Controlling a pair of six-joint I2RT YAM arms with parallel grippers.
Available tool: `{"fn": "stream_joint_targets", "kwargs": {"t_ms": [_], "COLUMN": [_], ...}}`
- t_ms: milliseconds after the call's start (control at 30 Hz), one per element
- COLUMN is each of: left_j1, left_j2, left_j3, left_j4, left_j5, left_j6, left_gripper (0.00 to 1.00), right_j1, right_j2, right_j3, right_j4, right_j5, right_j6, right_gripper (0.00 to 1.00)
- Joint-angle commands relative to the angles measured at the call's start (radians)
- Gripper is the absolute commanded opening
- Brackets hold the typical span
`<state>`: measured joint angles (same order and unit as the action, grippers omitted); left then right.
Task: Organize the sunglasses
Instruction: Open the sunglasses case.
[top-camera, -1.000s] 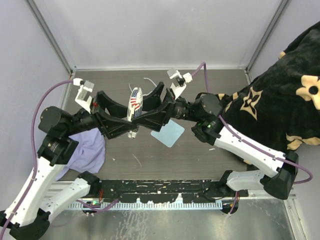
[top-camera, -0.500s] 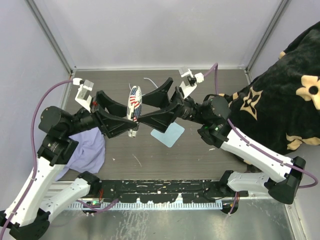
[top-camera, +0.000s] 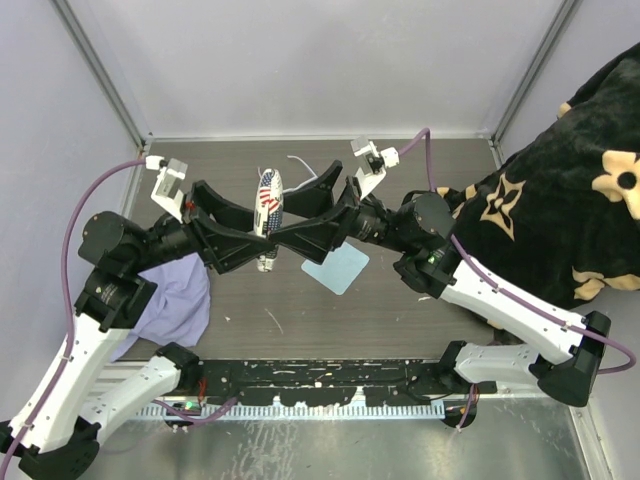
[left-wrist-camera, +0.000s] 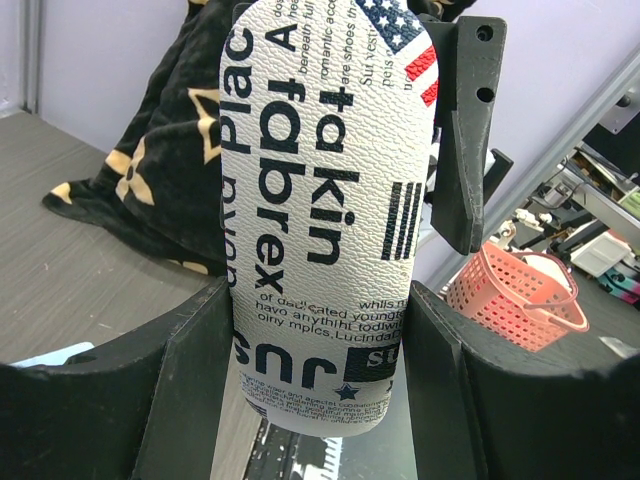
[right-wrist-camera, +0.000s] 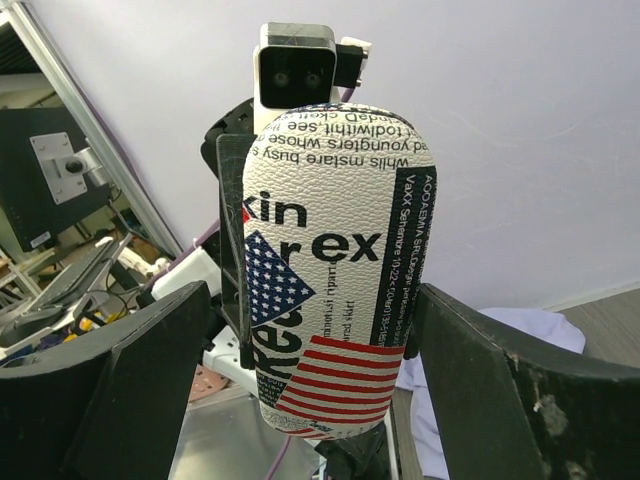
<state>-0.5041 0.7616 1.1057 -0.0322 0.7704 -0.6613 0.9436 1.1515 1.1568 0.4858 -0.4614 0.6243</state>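
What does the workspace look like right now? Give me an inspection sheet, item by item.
Surface: dark wood-grain table, a few pale specks.
Job's things: sunglasses, only thin white parts show, beyond the grippers.
Clutter: light blue cloth flat mid-table; lavender cloth bunched under the left arm.
Grippers: left gripper shut on the flag-patterned case, held above the table; right gripper open, a finger on either side of the case.
Cables: purple cables loop along both arms.
Surroundings: black flower-print blanket at the right edge; pale walls.
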Motion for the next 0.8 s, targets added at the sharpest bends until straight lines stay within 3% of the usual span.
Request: {"fn": "stream_joint_targets", "kwargs": {"t_ms": [0, 433, 600, 700, 767], "left_j1": [-0.001, -0.001, -0.001, -0.001, -0.001], "left_j2": [-0.010, -0.019, -0.018, -0.018, -0.020], "left_j3": [0.025, 0.020, 0.021, 0.026, 0.031], "left_j4": [0.036, 0.033, 0.029, 0.020, 0.014], "left_j5": [-0.014, -0.026, -0.028, -0.019, -0.009], "left_j6": [0.014, 0.015, 0.015, 0.014, 0.008], "left_gripper": [0.00, 0.00, 0.03, 0.32, 0.57], "right_j1": [0.015, 0.021, 0.021, 0.021, 0.021], "right_j2": [-0.009, -0.004, 0.002, 0.000, -0.006], "right_j3": [0.013, 0.009, 0.010, 0.014, 0.023], "right_j4": [0.033, 0.036, 0.027, 0.005, -0.013], "right_j5": [0.012, 0.014, 0.019, 0.024, 0.021], "right_j6": [-0.018, -0.019, -0.022, -0.038, -0.058], "right_gripper": [0.86, 0.62, 0.40, 0.23, 0.13]}}
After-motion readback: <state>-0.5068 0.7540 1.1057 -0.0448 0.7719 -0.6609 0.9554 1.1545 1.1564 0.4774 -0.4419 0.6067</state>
